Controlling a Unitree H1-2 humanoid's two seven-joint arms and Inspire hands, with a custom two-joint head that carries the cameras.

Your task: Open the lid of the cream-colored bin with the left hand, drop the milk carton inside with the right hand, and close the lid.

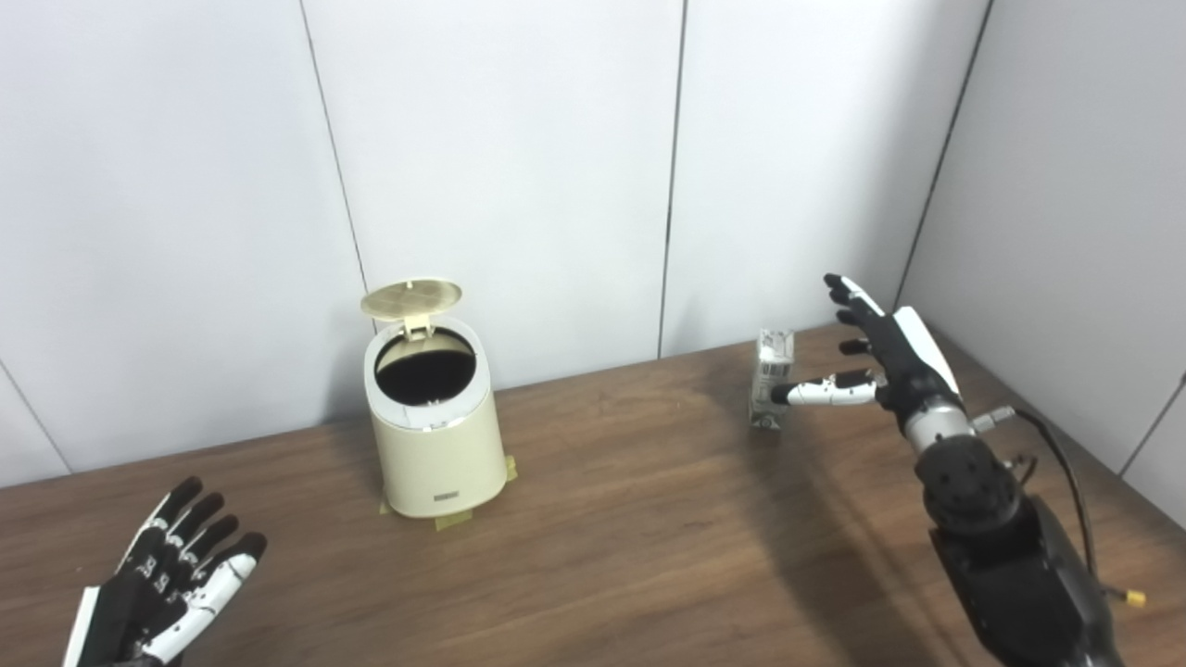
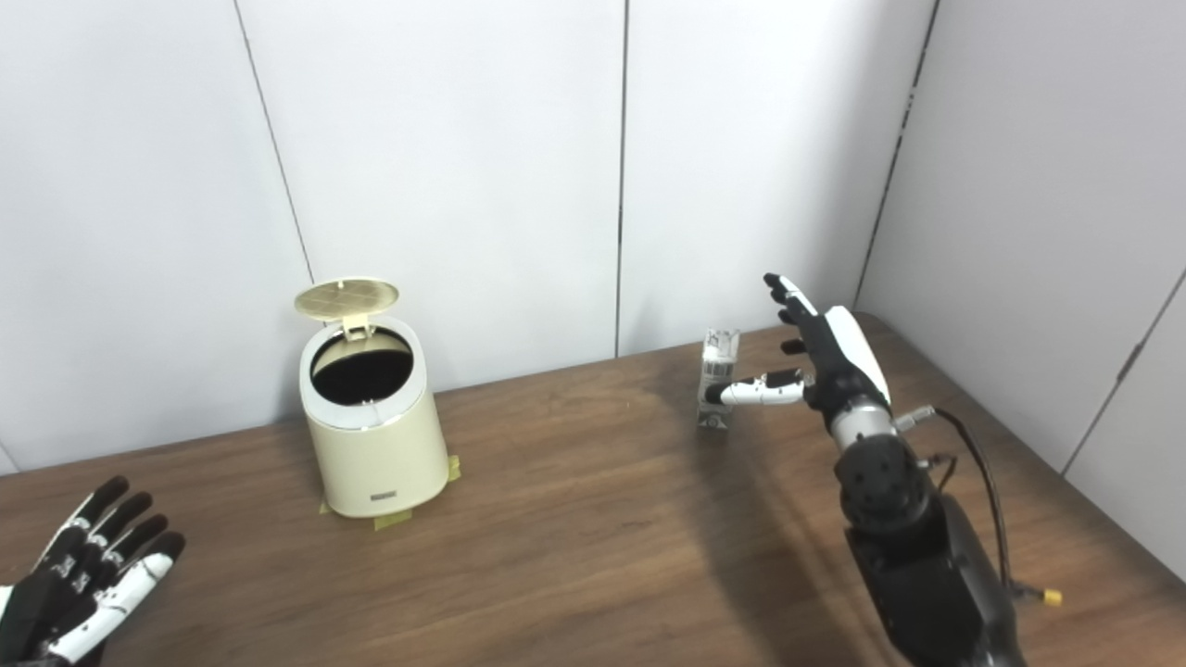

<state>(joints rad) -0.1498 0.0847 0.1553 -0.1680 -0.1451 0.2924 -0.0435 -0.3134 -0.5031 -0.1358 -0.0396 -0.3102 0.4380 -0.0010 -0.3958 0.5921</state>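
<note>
The fingers of the right hand are spread wide and hold nothing, the longer ones reaching up and away while the thumb stretches sideways toward the milk carton; its tip lies across the carton's face in both views, though whether it truly touches cannot be told. The carton stands upright on the bench, close to the back wall and just left of that hand. The right arm rises from the lower right corner, a thin cable looping beside the wrist. Well apart, at the lower left corner, the left hand hovers low over the bench with its fingers extended and slightly apart, also empty. Between the two hands, nearer the left one, stands the cream-colored bin (its base sits on small tabs of yellowish tape). Its round lid is tipped up and back on the rear hinge, leaving the dark mouth fully exposed.
</note>
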